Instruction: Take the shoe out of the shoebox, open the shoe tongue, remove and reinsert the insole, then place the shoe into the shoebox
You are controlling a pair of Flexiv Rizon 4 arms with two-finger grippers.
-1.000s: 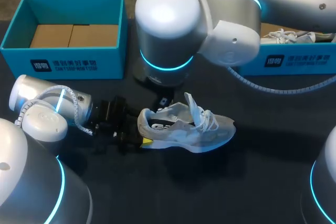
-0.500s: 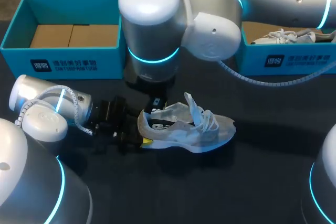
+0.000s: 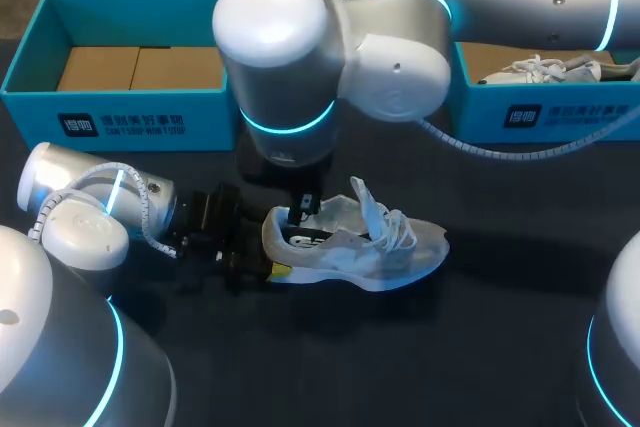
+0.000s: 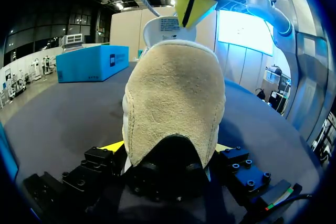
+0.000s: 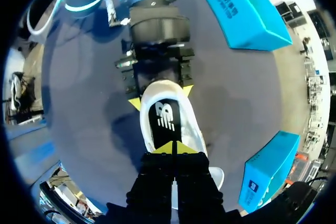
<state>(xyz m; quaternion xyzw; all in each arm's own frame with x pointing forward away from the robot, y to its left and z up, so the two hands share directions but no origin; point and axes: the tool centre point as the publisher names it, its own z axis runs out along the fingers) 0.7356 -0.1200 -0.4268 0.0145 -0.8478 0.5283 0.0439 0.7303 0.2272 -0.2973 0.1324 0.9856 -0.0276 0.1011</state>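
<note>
The shoe [image 3: 355, 242], likely light and soft-sided, stands near the table's [image 3: 500, 337] middle, its stiffer heel pinched by the left gripper [image 5: 160, 94], while the right gripper [image 5: 173, 148], tips pressed together, hangs over the probably floppy insole [image 5: 164, 121], best taken at its heel edge.

The right claw [image 5: 173, 148], tips together, hangs over the shoe [image 5: 165, 121] gripped by left claw [image 5: 160, 95].

White and grey sneaker [image 3: 385, 252] resting on its sole, heel pointing left, toe pointing right, tongue [image 3: 361, 197] standing up with laces hanging loose, dark insole [image 5: 164, 119] with a white logo lying inside, open teal shoebox [image 3: 120, 112] sitting well apart behind it, showing a brown cardboard floor
</note>
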